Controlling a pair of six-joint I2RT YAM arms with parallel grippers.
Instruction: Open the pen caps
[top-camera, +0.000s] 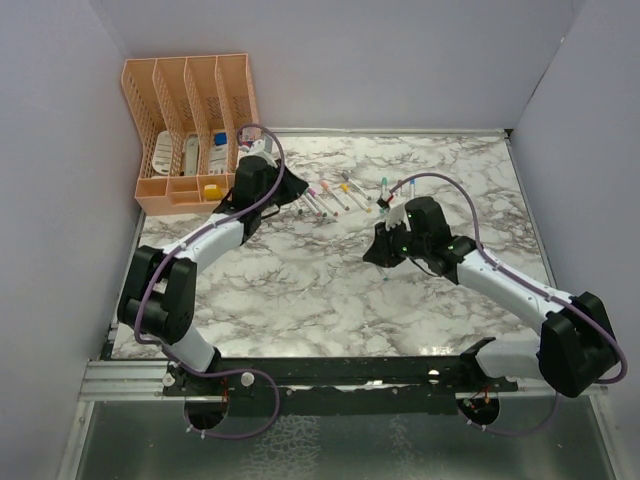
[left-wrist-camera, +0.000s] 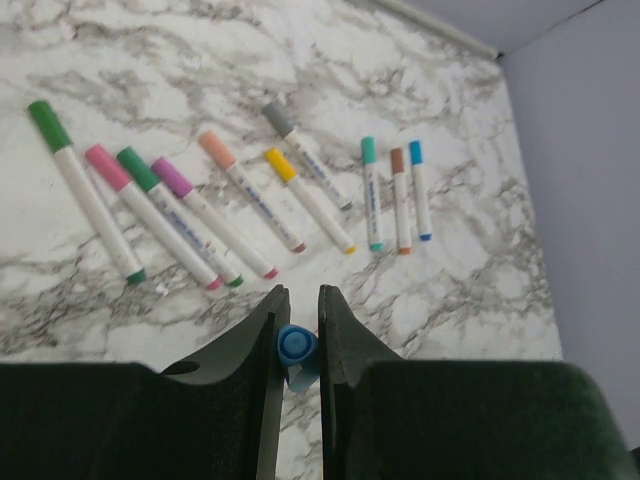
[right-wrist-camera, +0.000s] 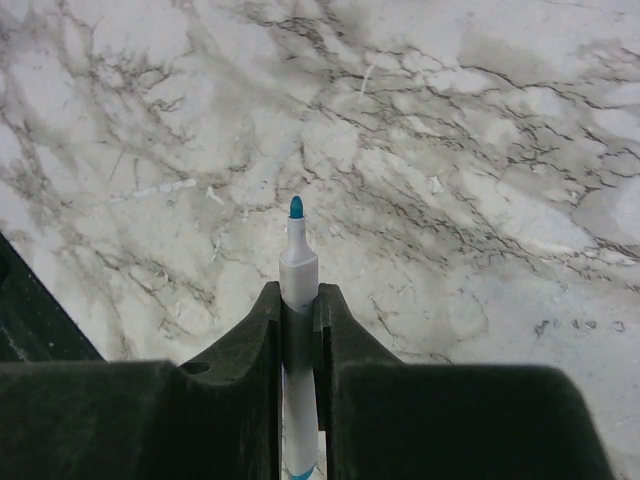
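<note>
Each gripper pinches one half of a blue pen near the row of pens

The marble table (top-camera: 300, 290) carries the row of pens (left-wrist-camera: 255, 197), ten white barrels lying side by side with their coloured caps on; the print along the barrels is too small to read. The peach organiser (top-camera: 190, 100) stands left of the row and further back. The left gripper (left-wrist-camera: 300, 300) hovers over the row's left end, its jaws pressed onto a blue cap (left-wrist-camera: 295, 347). The right gripper (right-wrist-camera: 298, 295) sits nearer the table's front than the row's right end, apart from it, clamped around a pen (right-wrist-camera: 298, 265) whose bare blue tip pokes out beyond the fingers
</note>
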